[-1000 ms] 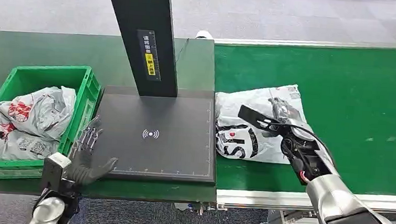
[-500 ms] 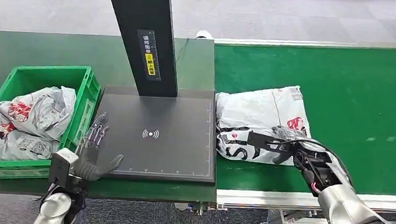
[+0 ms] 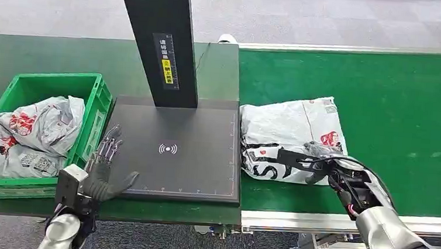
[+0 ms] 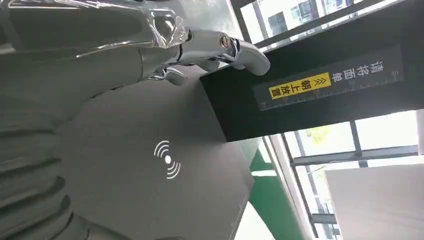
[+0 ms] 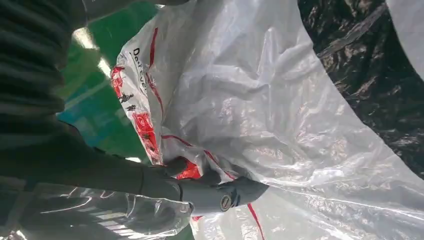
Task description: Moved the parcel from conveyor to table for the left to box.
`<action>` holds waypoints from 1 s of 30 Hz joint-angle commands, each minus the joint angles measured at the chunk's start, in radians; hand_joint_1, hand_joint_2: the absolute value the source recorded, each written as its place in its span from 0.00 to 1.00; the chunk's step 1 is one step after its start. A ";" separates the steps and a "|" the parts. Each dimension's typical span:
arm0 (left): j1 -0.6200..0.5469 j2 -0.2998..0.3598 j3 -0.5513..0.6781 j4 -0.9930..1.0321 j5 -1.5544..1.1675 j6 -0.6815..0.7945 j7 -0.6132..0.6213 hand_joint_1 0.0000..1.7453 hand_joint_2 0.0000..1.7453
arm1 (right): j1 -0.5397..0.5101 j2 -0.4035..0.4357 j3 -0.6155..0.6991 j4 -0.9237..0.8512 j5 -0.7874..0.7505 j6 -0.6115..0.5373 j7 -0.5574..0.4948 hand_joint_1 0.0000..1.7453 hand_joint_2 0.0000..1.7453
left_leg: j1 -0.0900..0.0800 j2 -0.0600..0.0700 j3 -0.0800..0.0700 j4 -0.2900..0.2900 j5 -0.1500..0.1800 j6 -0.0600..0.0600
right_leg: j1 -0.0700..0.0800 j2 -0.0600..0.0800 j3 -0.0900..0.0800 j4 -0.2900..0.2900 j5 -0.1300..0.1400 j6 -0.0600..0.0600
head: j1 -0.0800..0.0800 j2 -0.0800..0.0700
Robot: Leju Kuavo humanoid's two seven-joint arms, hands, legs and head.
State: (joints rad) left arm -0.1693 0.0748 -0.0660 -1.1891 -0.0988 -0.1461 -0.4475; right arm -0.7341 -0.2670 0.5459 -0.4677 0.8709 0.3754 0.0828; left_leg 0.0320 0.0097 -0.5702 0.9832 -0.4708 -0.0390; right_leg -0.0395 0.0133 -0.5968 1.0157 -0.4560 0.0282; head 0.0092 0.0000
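One hand is reaching the parcel.
The right hand [image 3: 316,164] is pressing its fingers onto the near edge of the crumpled white plastic parcel [image 3: 288,135], grip unconfirmed; the parcel is lying on the green conveyor belt [image 3: 395,101], touching the black scanner plate [image 3: 175,153] leftward, where the open left hand [image 3: 102,172] is waiting.

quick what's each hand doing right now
Left hand: open, fingers spread at the black pad's edge.
Right hand: on the parcel; grip cannot be told.
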 commanded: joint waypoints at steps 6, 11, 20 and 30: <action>-0.030 -0.015 -0.020 0.061 -0.002 -0.001 0.006 0.00 1.00 | -0.027 0.002 0.008 0.043 -0.003 0.009 -0.003 0.00 1.00 | 0.000 -0.002 0.001 -0.001 0.000 0.003 | 0.001 -0.003 0.002 -0.001 0.000 -0.003 | 0.000 0.000; 0.041 -0.020 0.008 -0.026 0.007 0.008 0.030 0.00 1.00 | -0.070 0.026 0.078 0.027 0.019 0.109 -0.059 1.00 1.00 | -0.001 0.002 0.001 0.000 -0.001 0.002 | 0.000 0.001 0.000 0.000 0.000 -0.002 | 0.000 0.000; 0.056 -0.023 0.020 -0.052 0.005 0.006 0.043 0.00 1.00 | -0.066 0.022 0.101 0.000 0.004 0.123 -0.065 1.00 1.00 | 0.000 -0.001 0.001 -0.001 0.000 0.002 | 0.000 -0.001 0.002 0.000 0.000 -0.002 | 0.000 0.000; 0.068 -0.029 0.034 -0.066 -0.007 0.000 0.050 0.00 1.00 | -0.065 0.019 0.147 -0.032 -0.052 0.101 -0.109 1.00 1.00 | 0.000 -0.001 0.001 -0.001 0.000 0.002 | 0.000 0.000 0.002 0.000 0.000 -0.002 | 0.000 0.000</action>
State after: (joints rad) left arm -0.1161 0.0679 -0.0538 -1.2547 -0.0980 -0.1388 -0.4082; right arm -0.7689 -0.2556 0.6309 -0.4810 0.8538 0.4997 0.0019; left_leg 0.0321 0.0086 -0.5702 0.9831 -0.4708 -0.0390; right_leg -0.0394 0.0127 -0.5956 1.0158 -0.4560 0.0283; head 0.0092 0.0000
